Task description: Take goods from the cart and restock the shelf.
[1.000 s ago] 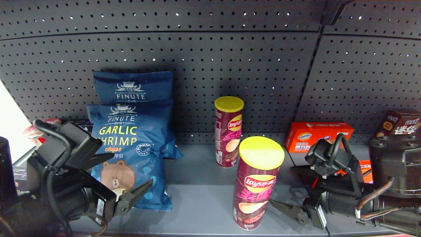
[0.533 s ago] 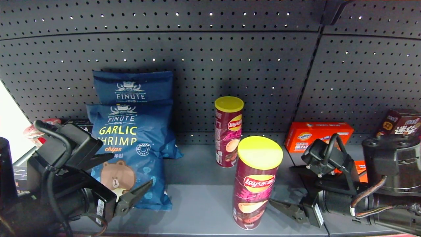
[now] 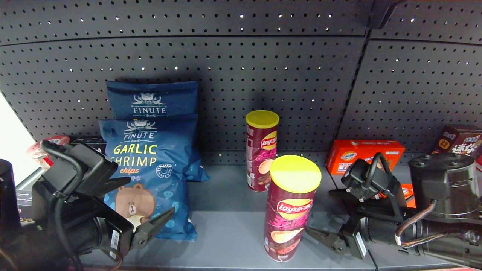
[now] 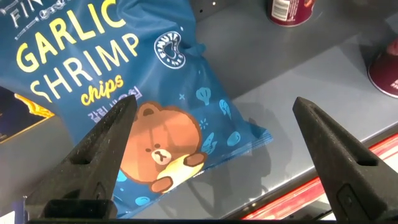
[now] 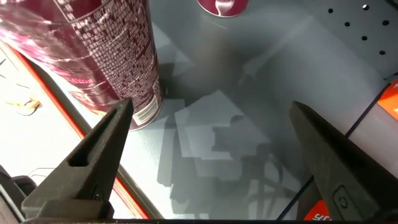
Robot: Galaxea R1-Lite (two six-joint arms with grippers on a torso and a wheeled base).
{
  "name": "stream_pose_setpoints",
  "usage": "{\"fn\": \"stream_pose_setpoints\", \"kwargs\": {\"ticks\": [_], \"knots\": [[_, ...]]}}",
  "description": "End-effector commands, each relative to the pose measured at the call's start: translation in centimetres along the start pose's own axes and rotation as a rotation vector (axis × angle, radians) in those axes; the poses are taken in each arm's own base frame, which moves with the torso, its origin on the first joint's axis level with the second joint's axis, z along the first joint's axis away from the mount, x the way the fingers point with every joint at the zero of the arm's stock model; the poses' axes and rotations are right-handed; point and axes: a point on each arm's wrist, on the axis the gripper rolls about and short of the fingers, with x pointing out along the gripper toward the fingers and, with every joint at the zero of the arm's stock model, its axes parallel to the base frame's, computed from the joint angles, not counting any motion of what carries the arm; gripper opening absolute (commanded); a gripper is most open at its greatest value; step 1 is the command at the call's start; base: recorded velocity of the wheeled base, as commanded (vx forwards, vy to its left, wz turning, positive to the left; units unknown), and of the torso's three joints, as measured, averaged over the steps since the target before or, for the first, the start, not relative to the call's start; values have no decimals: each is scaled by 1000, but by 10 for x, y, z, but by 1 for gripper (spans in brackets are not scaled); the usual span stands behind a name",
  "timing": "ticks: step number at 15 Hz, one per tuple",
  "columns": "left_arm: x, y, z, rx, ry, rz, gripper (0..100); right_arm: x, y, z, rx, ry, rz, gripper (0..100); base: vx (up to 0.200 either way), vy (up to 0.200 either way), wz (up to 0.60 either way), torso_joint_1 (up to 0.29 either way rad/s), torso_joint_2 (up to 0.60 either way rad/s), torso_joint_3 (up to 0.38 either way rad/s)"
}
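Two maroon chip cans with yellow lids stand on the grey shelf (image 3: 226, 222). The front can (image 3: 290, 210) is near the shelf's front edge, and the back can (image 3: 261, 150) is by the pegboard. My right gripper (image 3: 327, 216) is open just right of the front can, its lower finger close against the can's side. In the right wrist view the gripper (image 5: 211, 162) is open over bare shelf with the front can (image 5: 106, 50) beside one finger. My left gripper (image 3: 139, 205) is open in front of the blue chip bags (image 3: 150, 169). In the left wrist view it (image 4: 211, 155) hovers over the front bag (image 4: 124, 93).
An orange box (image 3: 363, 154) and a brown box (image 3: 461, 141) sit at the right behind my right arm. A red-and-white packet (image 3: 49, 145) lies at the far left. The pegboard wall closes the back. A red strip (image 5: 74, 118) marks the shelf's front edge.
My right arm has crept left, and the front can has shifted slightly left with it. The left arm has barely moved.
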Motion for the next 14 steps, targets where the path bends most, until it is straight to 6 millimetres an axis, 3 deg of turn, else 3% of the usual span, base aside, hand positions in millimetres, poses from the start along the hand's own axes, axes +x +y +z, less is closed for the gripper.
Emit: {"fn": "stream_pose_setpoints", "kwargs": {"ticks": [1,14], "knots": [[0,0,-1,1,2,0,100,-1,-1,0,1,0,-3,100,0,0,0,0,0,0],[0,2,2,-7,-23,5,100,13,0,-2,-19,31,2,100,0,0,0,0,0,0]]}}
